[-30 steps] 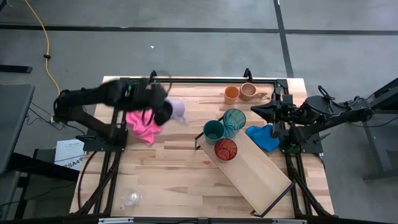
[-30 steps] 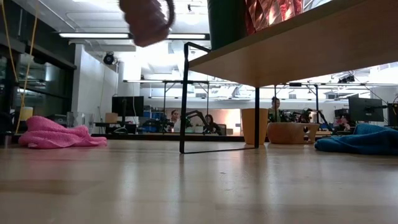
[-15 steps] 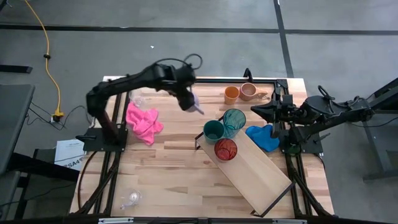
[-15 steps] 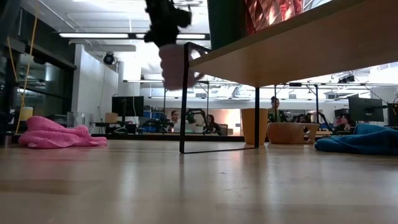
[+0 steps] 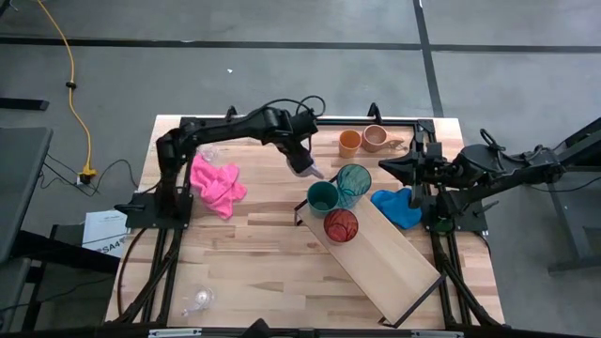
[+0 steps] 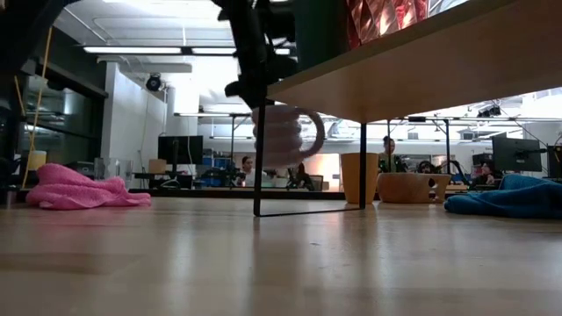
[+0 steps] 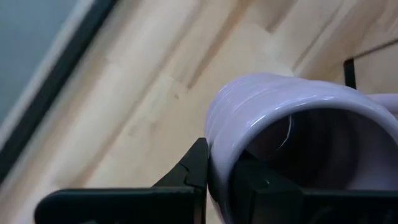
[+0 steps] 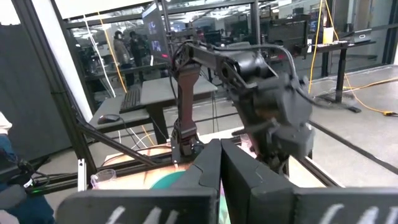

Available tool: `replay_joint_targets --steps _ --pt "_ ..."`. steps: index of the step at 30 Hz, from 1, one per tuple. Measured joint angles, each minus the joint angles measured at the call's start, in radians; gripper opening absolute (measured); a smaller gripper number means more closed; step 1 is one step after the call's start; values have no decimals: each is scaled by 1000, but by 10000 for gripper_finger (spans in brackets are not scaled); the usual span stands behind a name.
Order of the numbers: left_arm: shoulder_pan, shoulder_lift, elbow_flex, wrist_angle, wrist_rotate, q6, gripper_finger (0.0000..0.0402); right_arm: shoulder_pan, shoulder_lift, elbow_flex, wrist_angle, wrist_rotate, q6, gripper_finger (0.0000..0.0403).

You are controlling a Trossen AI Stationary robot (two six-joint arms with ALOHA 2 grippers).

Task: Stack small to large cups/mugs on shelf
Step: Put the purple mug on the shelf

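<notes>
Cups and mugs are spread over the desk (image 5: 263, 263). A purple mug (image 5: 308, 169) hangs above the wood, its rim pinched between the closed fingers of the left claw (image 5: 302, 161), just left of the shelf (image 5: 394, 258). That slanting shelf carries a green cup (image 5: 322, 197), a teal tumbler (image 5: 353, 183) and a red glass (image 5: 341, 225) at its far-left end. An orange mug (image 5: 349, 143) and a tan mug (image 5: 376, 137) stand at the far edge; a clear glass (image 5: 198, 300) lies near-left. The right claw (image 5: 387, 165) waits shut, empty, above the blue cloth (image 5: 398, 207). A pink cloth (image 5: 216, 184) lies left.
</notes>
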Motion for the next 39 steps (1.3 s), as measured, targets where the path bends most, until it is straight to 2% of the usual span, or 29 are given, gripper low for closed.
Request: replay_joint_targets --steps 2,7,15,31,39 --pt "1 22 0 -6 28 -16 18 0 0 0 1 0 0 0" --pt "1 71 -1 3 22 -42 18 0 0 0 2 0 0 0" --pt "1 89 -1 98 20 -99 18 0 0 0 3 0 0 0" --pt "-1 139 -2 91 31 -108 18 0 0 0 7 0 -2 0" --pt "-1 137 -1 123 34 -115 57 0 0 0 7 0 -3 0"
